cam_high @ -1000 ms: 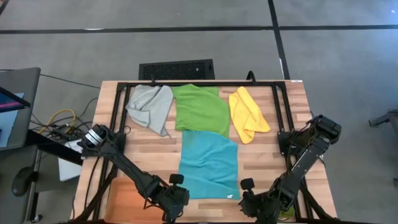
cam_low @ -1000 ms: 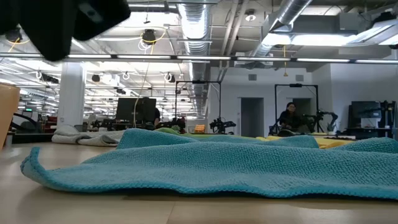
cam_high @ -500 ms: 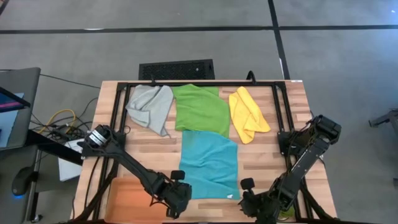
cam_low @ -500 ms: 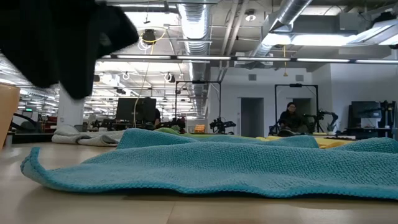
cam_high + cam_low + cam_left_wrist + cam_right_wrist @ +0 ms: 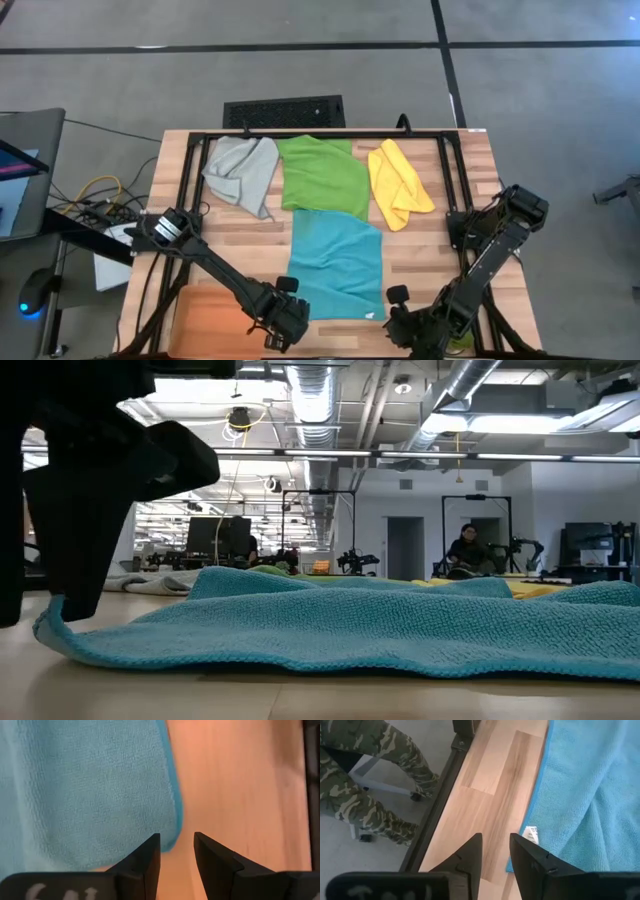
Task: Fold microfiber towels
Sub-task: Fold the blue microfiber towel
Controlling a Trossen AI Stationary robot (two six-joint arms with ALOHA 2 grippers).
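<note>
My left gripper (image 5: pixel 286 325) sits at the near left corner of the teal towel (image 5: pixel 336 265), low over the table. In the left wrist view the two fingers (image 5: pixel 149 857) stand slightly apart with a narrow gap between them, holding nothing, and the rounded corner of the teal towel (image 5: pixel 90 795) lies just ahead of the fingertips. In the low view, the gripper body (image 5: pixel 90 480) hangs as a dark mass directly above the upturned left edge of the teal towel (image 5: pixel 350 625).

My right gripper (image 5: pixel 410 320) waits at the near right corner of the teal towel. Its fingers (image 5: pixel 467 855) are parted by a small gap, empty, with the towel's white label (image 5: pixel 532 834) and blue hem just beside them.

The teal towel lies spread flat on the wooden table (image 5: pixel 440 240). Its long axis runs from the near table edge toward the far edge, and its far edge touches the green towel (image 5: pixel 322 176).

Relative to the teal towel:
- the green towel lies directly beyond it, spread out;
- the grey towel (image 5: pixel 243 172) lies beyond and to the left, crumpled;
- the yellow towel (image 5: pixel 397 183) lies beyond and to the right, bunched lengthwise;
- the orange tray (image 5: pixel 210 318) lies to the left, at the near edge, under my left arm.

In the right wrist view, a person's camouflage-patterned legs (image 5: pixel 365 780) show past the table edge.
</note>
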